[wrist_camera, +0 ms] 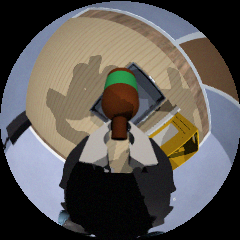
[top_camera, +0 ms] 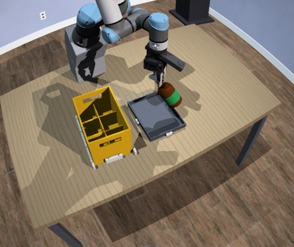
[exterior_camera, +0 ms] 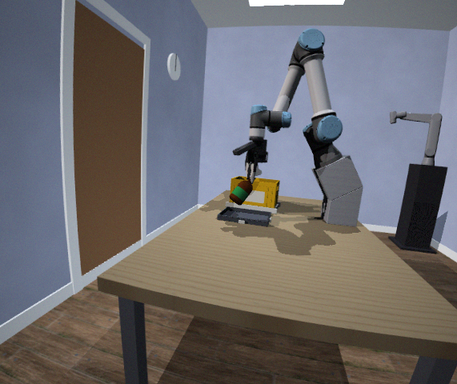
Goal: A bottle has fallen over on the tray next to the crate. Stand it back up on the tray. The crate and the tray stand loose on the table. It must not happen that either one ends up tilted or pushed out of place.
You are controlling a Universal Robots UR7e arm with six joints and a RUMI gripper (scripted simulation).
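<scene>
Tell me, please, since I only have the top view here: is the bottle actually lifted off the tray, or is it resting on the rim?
Observer: It is lifted. In the exterior view the bottle hangs in the air above the tray, with a clear gap under it.
Operator: Thank you. Where does the gripper have hold of it?
Observer: By the neck. The wrist view shows the gripper shut on the narrow brown neck, with the body pointing away from the camera.
Operator: Is the bottle hanging straight down?
Observer: No, it is tilted. From the exterior view the base swings out and down to the left, away from the yellow crate behind it.
</scene>
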